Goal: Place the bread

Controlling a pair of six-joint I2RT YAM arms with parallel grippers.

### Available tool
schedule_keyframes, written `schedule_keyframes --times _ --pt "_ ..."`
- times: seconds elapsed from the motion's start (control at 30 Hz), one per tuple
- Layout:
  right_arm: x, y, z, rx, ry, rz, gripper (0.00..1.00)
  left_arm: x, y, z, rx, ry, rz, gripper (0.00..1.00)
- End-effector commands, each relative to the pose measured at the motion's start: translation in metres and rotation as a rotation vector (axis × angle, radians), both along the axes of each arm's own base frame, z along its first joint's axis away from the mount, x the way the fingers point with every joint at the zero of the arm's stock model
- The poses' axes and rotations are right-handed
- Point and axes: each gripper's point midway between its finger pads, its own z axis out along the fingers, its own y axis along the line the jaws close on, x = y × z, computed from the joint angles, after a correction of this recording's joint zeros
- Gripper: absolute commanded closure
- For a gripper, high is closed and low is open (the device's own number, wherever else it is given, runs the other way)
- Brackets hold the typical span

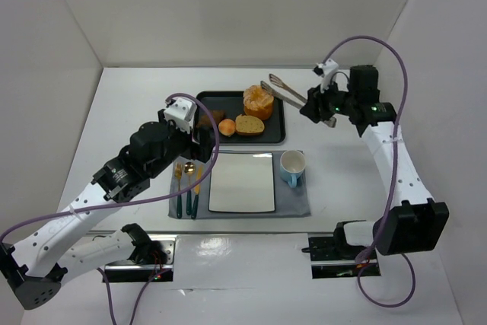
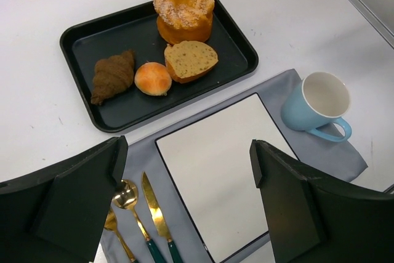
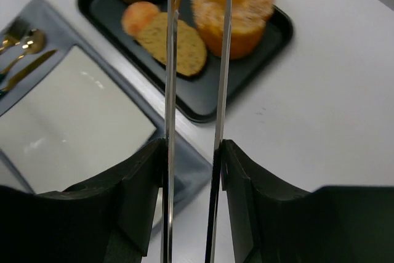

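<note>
The white table (image 1: 137,97) is noted to carry a grey placemat (image 1: 293,205) at 6 o'clock of a black tray (image 1: 228,100). A square white plate (image 1: 242,182) is set on the placemat, with a blue cup (image 1: 293,167) at its 3 o'clock.

On the tray, a large ridged orange pastry (image 1: 259,101) is found toward 1 o'clock and a cut bread slice (image 1: 249,125) below it. The bread (image 1: 227,127), a small round bun, is lodged just beside the slice at its 9 o'clock, with a brown croissant (image 2: 112,75) on its other side.

Metal tongs (image 1: 293,97) are gripped by the right gripper (image 1: 313,104), their arms pinched between its fingers but not closed together. Their long axis is seen to run from 4 toward 10 o'clock in the top view, above the tray's 3 o'clock edge. From them the bun lies toward 8 o'clock, beyond the slice.

The left gripper (image 2: 188,152) is held wide apart and empty. It is judged the nearer to the bun.
</note>
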Motion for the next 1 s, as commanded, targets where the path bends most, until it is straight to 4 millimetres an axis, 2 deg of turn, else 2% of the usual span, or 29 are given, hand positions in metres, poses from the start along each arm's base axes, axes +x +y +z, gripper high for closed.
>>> schedule_keyframes --times 0.0,0.03,0.1,0.13,0.27,0.33,0.43,0.47,0.6,0.63,0.73,0.97 --pt "-0.009 0.041 0.02 0.012 -0.027 0.135 0.5 0.006 0.002 0.012 -0.018 -0.049 0.029 0.0" --pt "-0.013 0.057 0.011 0.01 0.004 0.181 0.5 0.007 0.002 0.012 -0.01 -0.053 0.027 0.0" --pt "-0.013 0.066 0.005 -0.049 -0.013 0.199 0.48 0.007 0.004 0.008 -0.002 -0.048 0.037 0.0" --pt "-0.016 0.079 -0.001 -0.064 -0.002 0.226 0.48 0.009 0.005 0.01 -0.006 -0.056 0.046 0.0" --pt "-0.02 0.099 -0.026 -0.117 0.019 0.276 0.48 0.01 0.007 0.01 0.004 -0.062 0.056 0.0" --pt "-0.022 0.111 -0.029 -0.135 0.008 0.305 0.48 0.011 0.009 0.01 0.007 -0.064 0.068 0.0" --pt "-0.021 0.12 -0.049 -0.179 0.03 0.317 0.48 0.011 0.014 0.014 -0.004 -0.083 0.087 0.0" --pt "-0.02 0.122 -0.053 -0.197 0.029 0.325 0.48 0.011 0.016 0.01 0.004 -0.078 0.097 0.0" --pt "-0.018 0.132 -0.073 -0.255 0.04 0.339 0.48 0.01 0.022 0.02 -0.009 -0.111 0.116 0.0" --pt "-0.016 0.136 -0.079 -0.264 0.045 0.341 0.47 0.01 0.022 0.016 -0.003 -0.105 0.116 0.0" --pt "-0.014 0.144 -0.087 -0.284 0.043 0.348 0.47 0.009 0.027 0.024 -0.021 -0.129 0.134 0.0" --pt "-0.002 0.155 -0.105 -0.337 0.05 0.346 0.47 0.008 0.03 0.026 -0.02 -0.142 0.142 0.0"
